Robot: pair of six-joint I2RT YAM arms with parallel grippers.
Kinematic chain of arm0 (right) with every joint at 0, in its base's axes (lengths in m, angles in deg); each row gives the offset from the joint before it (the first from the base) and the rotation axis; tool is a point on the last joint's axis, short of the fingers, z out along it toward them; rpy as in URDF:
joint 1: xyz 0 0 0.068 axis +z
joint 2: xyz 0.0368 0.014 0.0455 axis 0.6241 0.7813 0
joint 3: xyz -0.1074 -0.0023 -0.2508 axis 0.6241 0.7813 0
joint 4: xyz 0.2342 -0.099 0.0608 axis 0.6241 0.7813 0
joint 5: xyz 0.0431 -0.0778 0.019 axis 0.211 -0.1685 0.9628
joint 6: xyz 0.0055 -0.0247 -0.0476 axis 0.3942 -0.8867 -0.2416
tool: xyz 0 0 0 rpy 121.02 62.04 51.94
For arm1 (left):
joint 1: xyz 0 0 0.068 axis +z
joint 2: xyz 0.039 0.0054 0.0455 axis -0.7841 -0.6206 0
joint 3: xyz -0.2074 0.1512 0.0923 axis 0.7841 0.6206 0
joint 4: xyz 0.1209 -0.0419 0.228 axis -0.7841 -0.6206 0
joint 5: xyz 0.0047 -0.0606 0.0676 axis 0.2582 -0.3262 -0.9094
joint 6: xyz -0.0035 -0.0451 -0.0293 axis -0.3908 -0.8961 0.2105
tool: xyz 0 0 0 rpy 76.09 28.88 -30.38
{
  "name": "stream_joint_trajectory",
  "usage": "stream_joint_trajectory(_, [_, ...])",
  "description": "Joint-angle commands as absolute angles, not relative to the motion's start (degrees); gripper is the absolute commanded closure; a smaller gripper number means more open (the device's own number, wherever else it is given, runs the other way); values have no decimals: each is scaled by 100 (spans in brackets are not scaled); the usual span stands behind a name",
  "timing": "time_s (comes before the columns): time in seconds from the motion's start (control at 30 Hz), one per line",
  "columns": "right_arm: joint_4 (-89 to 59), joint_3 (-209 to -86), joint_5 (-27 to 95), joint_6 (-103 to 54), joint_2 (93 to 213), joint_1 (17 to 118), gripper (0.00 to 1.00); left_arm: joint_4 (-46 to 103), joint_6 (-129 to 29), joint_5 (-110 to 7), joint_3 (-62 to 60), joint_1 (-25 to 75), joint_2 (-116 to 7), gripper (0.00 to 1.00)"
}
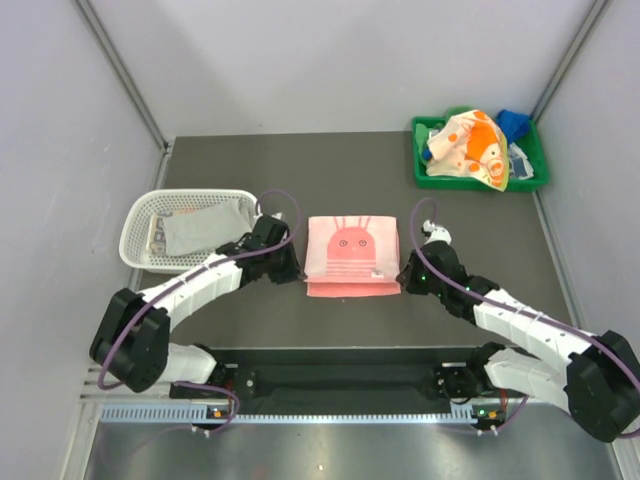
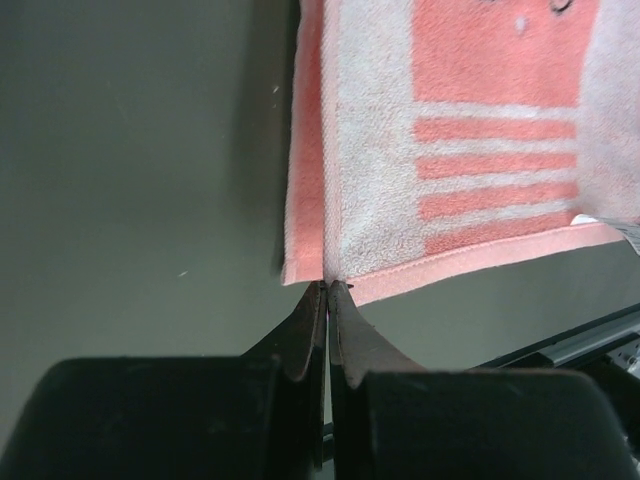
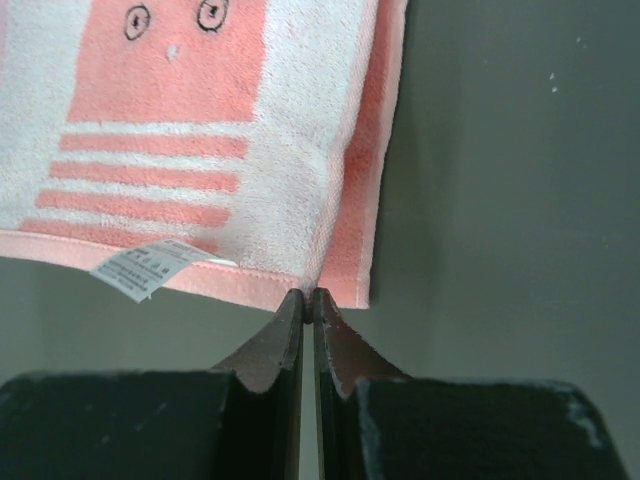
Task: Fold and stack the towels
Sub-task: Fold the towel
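A pink towel with a striped rabbit face lies folded flat in the middle of the table. My left gripper is at its near left corner, and in the left wrist view the fingertips are pinched on the towel's hem. My right gripper is at the near right corner, shut on the hem of the same towel, beside its white label. A grey-white towel lies in the basket. An orange-patterned towel and a blue one sit in the tray.
The white perforated basket stands at the left, close to my left arm. The green tray is at the far right corner. Grey walls enclose the table on three sides. A metal rail runs along the near edge.
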State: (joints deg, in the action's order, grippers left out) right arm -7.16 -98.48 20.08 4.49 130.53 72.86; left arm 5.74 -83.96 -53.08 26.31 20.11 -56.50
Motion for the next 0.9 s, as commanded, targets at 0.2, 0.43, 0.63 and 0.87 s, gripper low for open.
stream_joint_trajectory(0.2, [-1145,-9586,1951,619,13269,7412,100,1155,-8438,-5099,3077,2009,-5898,100])
stream_joint_trajectory(0.43, [-944,-9797,1846,557,13139,7421,100,1103,-8412,-5020,2893,2009,-5863,100])
stream_joint_trajectory(0.63, [-549,-9947,1714,505,12717,7421,100,865,-8403,-5002,2787,2000,-5556,100])
stream_joint_trajectory(0.87, [-591,-9727,1713,627,12637,7491,100,830,-8429,-5020,2874,1939,-5485,100])
